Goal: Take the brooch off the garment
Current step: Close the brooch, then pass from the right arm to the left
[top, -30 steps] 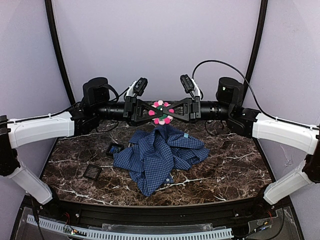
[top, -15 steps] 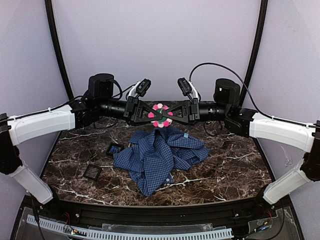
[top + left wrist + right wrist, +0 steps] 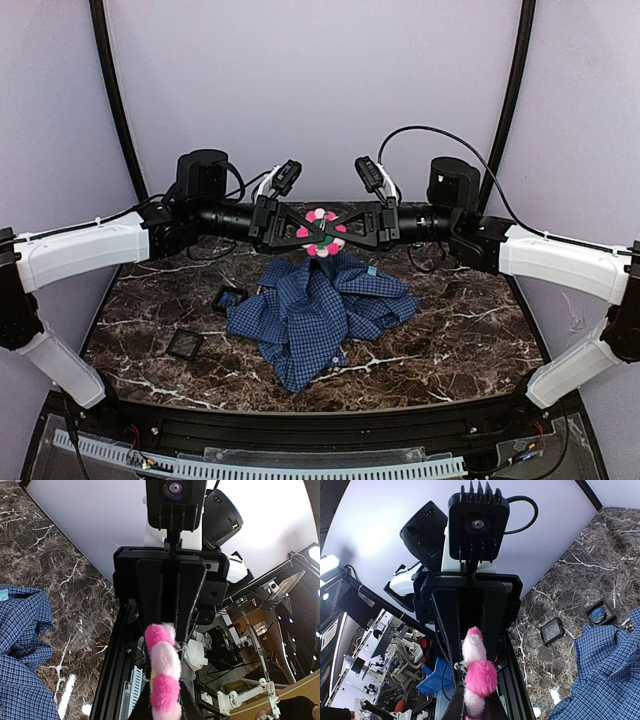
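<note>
The brooch [image 3: 320, 232], a fluffy flower with pink and pale petals, hangs in the air between my two grippers, which meet tip to tip above the table. My left gripper [image 3: 304, 229] comes in from the left and my right gripper [image 3: 338, 229] from the right. Each is shut on the brooch. In the left wrist view the brooch [image 3: 162, 672] shows edge-on between the dark fingers, and likewise in the right wrist view [image 3: 479, 672]. The garment [image 3: 310, 310], a crumpled blue checked shirt, lies on the table with its peak just under the brooch. Whether they still touch I cannot tell.
Two small black square trays [image 3: 230, 297] [image 3: 185, 345] sit on the dark marble table [image 3: 460, 330] left of the garment. A light-blue tag [image 3: 372, 270] shows on the garment's right side. Cables hang behind both arms, and curved black posts flank the back wall.
The left arm's upper joint rose a little, the right one sank slightly, and both drew inward. The brooch stays pinched between the two grippers at nearly the same spot. The garment has not moved.
</note>
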You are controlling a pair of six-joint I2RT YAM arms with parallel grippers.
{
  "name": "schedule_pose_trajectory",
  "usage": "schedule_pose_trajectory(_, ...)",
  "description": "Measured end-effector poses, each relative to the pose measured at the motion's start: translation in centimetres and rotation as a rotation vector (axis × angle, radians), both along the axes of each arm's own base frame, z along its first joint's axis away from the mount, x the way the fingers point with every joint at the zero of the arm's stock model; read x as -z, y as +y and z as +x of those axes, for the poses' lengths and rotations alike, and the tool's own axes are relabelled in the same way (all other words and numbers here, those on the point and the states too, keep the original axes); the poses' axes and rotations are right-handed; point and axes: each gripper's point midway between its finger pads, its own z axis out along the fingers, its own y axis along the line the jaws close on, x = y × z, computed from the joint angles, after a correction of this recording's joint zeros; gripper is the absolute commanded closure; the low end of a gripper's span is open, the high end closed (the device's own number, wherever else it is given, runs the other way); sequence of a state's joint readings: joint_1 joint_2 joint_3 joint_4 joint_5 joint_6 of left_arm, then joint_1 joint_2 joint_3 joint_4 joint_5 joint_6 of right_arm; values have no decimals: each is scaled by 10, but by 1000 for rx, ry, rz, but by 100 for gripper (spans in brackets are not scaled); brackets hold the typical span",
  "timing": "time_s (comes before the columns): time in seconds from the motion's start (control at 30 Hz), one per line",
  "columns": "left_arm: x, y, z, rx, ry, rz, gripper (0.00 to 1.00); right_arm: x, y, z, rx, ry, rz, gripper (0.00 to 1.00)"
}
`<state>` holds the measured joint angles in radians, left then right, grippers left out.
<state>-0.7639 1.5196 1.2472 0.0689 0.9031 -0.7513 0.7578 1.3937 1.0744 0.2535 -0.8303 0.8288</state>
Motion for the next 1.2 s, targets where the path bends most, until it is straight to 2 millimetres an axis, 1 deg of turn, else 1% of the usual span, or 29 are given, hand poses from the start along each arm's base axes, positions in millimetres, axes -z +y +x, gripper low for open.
schedule_pose_trajectory(0.03,1,0,1,-10,4,2,79,0,0,0,0,-4,1,100)
schedule_pose_trajectory(0.07,2,0,1,-16,5,3,74,0,0,0,1,-6,0,100)
schedule_pose_trajectory(0.13,4,1,3,-39,14,9,66,0,0,1,6,-9,0,100)
schedule_pose_trajectory(0.23,7,2,7,-66,17,16,58,-1,-1,2,17,-16,2,100)
schedule_pose_trajectory(0.27,8,2,8,-74,17,18,49,-2,-1,2,20,-17,3,100)
schedule_pose_trajectory(0.3,9,2,8,-82,19,20,43,-2,-1,2,22,-19,4,100)
schedule_pose_trajectory(0.33,9,3,9,-90,18,21,35,-3,-1,3,23,-19,5,100)
schedule_pose_trajectory(0.37,11,4,10,-100,21,25,31,-4,-1,3,25,-23,8,100)
schedule_pose_trajectory(0.4,12,5,10,-108,19,27,26,-5,-2,2,25,-26,11,100)
schedule_pose_trajectory(0.47,12,7,11,-122,15,29,21,-8,-2,2,25,-32,19,100)
schedule_pose_trajectory(0.6,11,12,11,-148,9,27,15,-12,-3,1,26,-47,36,100)
schedule_pose_trajectory(0.7,10,15,10,-164,1,19,8,-14,-4,1,26,-53,46,100)
schedule_pose_trajectory(0.9,3,20,14,-186,-15,-4,6,-18,-6,0,25,-63,60,100)
schedule_pose_trajectory(1.0,-2,21,14,-189,-26,-20,10,-20,-7,1,29,-71,67,100)
schedule_pose_trajectory(1.07,-6,23,16,-195,-33,-33,20,-21,-7,1,29,-71,69,100)
schedule_pose_trajectory(1.1,-7,23,16,-197,-35,-38,24,-21,-7,1,28,-72,70,100)
schedule_pose_trajectory(1.13,-8,23,17,-198,-35,-42,30,-21,-7,1,28,-72,70,100)
schedule_pose_trajectory(1.17,-9,23,18,-200,-33,-45,34,-21,-8,1,26,-70,70,100)
schedule_pose_trajectory(1.2,-10,23,18,-200,-33,-49,39,-20,-8,1,25,-68,69,100)
